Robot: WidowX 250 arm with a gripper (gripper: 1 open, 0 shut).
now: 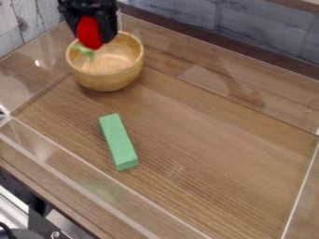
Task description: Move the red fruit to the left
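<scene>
Red fruit (89, 35) in the claw (88, 21) (nearly closed round it), above the bowl (104, 67).

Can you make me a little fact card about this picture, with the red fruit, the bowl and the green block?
red fruit: up high in the picture, seen against the bowl's far left part
fruit held: looks like it, by the dark fingers, but they are blurry
bowl: round, tan, near the top left of the table
green block: long and flat, nearer the camera than the bowl, not in it
table: brown wood
</scene>
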